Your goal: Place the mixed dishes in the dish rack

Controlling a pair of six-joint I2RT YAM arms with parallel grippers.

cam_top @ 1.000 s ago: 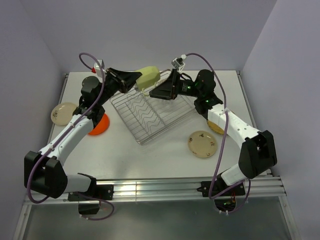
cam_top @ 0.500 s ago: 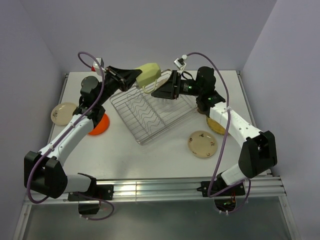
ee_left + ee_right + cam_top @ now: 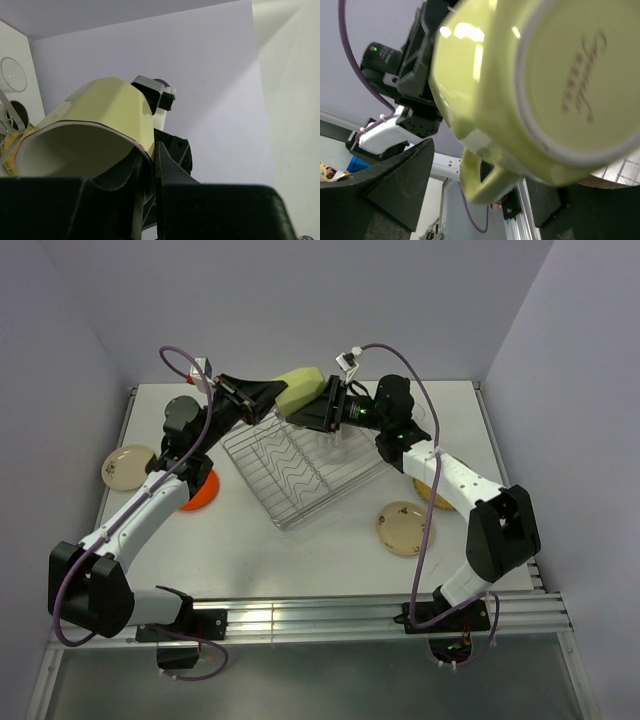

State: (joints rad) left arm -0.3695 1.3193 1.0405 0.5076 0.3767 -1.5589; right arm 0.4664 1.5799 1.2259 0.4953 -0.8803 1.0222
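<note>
1. White tabletop (image 3: 330, 540) is carrying silver wire dish rack (image 3: 300, 480); pale-green glazed mug (image 3: 300, 390) is hanging over its far edge.
2. Left gripper (image 3: 274, 398) is clamping its rim; right gripper (image 3: 312, 410) is sitting spread at base.
3. Looking slick, breakable: grab rim or handle.

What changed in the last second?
The right gripper shifted slightly beside the pale-green mug; its open fingers now flank the mug's base without gripping. The left gripper still holds the mug by its rim above the far edge of the dish rack. The rack, orange plate and near cream plate stayed put.
</note>
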